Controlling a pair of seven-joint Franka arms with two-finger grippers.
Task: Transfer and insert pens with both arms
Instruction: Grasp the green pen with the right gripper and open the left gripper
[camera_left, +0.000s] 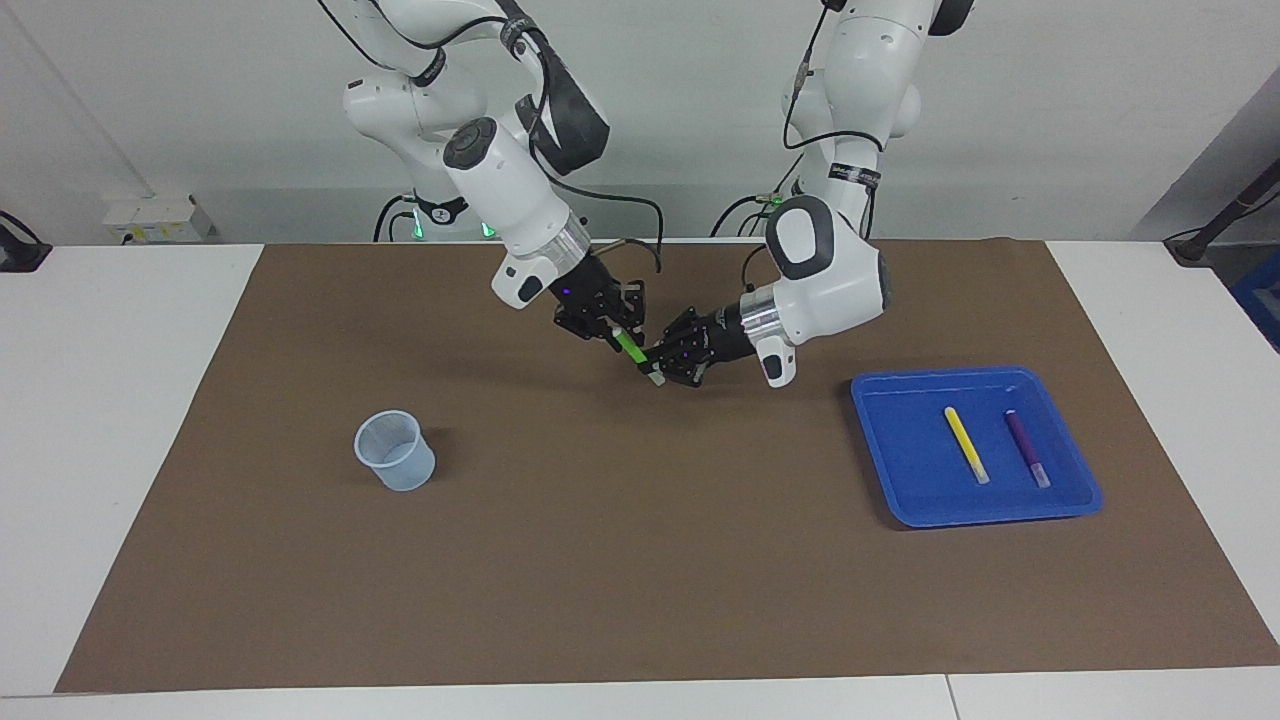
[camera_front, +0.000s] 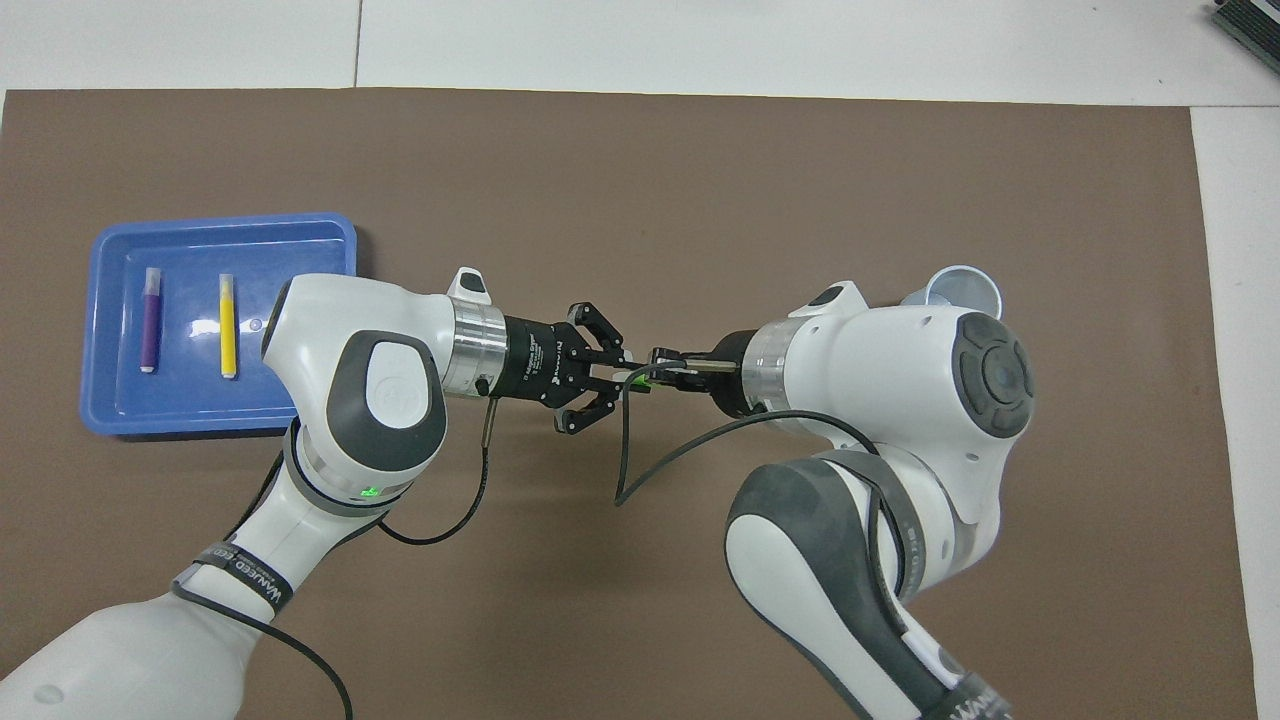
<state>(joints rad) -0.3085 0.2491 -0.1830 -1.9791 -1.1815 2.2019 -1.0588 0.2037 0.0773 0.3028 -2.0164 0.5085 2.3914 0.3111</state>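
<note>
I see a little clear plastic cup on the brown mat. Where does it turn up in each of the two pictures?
Facing view: the clear cup stands in the open on the brown mat, toward the right arm's end of the table.
Overhead view: only the cup's rim peeks out above the right arm's white elbow.
Shared landmark: the blue tray lies toward the left arm's end of the mat, the cup toward the right arm's end, in both views.

Over the middle of the brown mat (camera_front: 640, 200), the left gripper (camera_front: 618, 372) and the right gripper (camera_front: 655, 372) meet tip to tip around the green pen (camera_front: 637, 379). The left gripper clamps the pen. The blue tray (camera_front: 105, 400), toward the left arm's end of the mat, holds the yellow pen (camera_front: 228, 326) and the purple pen (camera_front: 150, 319). The clear cup (camera_front: 965, 292) stands toward the right arm's end.
</note>
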